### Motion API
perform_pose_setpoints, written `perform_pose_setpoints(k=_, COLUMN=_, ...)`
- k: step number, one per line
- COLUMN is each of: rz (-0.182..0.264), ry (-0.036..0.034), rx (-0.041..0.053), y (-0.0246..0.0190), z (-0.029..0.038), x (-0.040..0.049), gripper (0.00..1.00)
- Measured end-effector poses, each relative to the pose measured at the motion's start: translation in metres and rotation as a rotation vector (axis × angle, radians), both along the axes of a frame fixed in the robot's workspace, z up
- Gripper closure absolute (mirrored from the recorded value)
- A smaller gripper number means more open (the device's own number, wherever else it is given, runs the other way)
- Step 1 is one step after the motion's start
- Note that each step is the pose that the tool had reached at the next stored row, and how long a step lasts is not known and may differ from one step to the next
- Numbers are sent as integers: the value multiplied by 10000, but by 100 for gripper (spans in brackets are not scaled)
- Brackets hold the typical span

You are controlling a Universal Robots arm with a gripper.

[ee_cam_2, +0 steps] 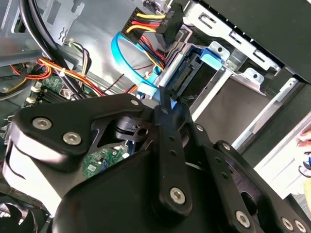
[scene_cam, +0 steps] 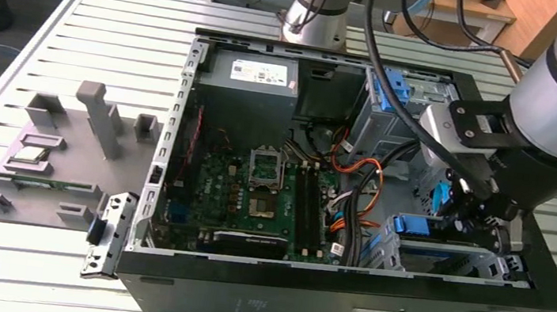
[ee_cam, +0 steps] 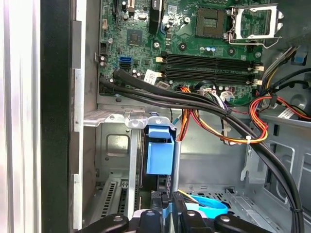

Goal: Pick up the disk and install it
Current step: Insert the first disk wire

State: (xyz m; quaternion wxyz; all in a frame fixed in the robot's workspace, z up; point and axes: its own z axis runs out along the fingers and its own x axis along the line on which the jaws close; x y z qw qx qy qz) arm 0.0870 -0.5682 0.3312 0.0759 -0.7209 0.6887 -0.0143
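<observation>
Gripper (ee_cam: pixel 165 209): closed on the disk's blue rail, steadying it for seating
Disk (ee_cam: pixel 159 154): standing on edge in the drive cage (scene_cam: pixel 452 261), at the computer case's (scene_cam: pixel 272 299) near right corner in the exterior view; seemingly mid-insertion

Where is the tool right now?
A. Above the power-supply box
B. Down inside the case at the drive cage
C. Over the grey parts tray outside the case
B: in the exterior view the tool sits inside the open case, by the drive cage with its blue rail.
</observation>
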Motion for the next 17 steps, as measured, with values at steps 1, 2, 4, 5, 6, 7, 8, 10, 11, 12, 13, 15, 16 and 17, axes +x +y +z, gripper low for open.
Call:
perform_pose_setpoints(k=1, rz=0, ry=0, rx=1, y=0, z=21, x=0, gripper=76)
perform_pose_setpoints(k=2, rz=-1, ry=0, rx=0, y=0, z=41, x=0, gripper=76)
perform_pose_setpoints(k=4, rz=-1, ry=0, rx=1, y=1, z=84, x=0, gripper=76)
perform_pose_setpoints(k=5, rz=0, ry=0, rx=0, y=1, z=107, x=0, gripper=76)
perform_pose_setpoints(k=6, rz=0, ry=0, rx=1, y=2, z=129, x=0, gripper=76)
perform_pose_setpoints(k=7, rz=0, ry=1, rx=0, y=2, z=155, x=0, gripper=76)
perform_pose_setpoints(k=8, rz=0, ry=0, rx=1, y=2, z=178, x=0, gripper=76)
perform_pose_setpoints(k=10, rz=0, ry=0, rx=1, y=3, z=214, x=0, gripper=76)
perform_pose_setpoints(k=11, rz=0, ry=0, rx=0, y=4, z=233, x=0, gripper=76)
perform_pose_setpoints(k=12, rz=0, ry=0, rx=1, y=4, z=252, x=0, gripper=76)
perform_pose_setpoints(k=13, rz=0, ry=0, rx=0, y=4, z=271, x=0, gripper=76)
perform_pose_setpoints(k=15, rz=-1, ry=0, rx=1, y=5, z=311, x=0, gripper=76)
perform_pose_setpoints(k=16, rz=-1, ry=0, rx=1, y=6, z=333, x=0, gripper=76)
perform_pose_setpoints(k=17, rz=-1, ry=0, rx=0, y=6, z=358, x=0, gripper=76)
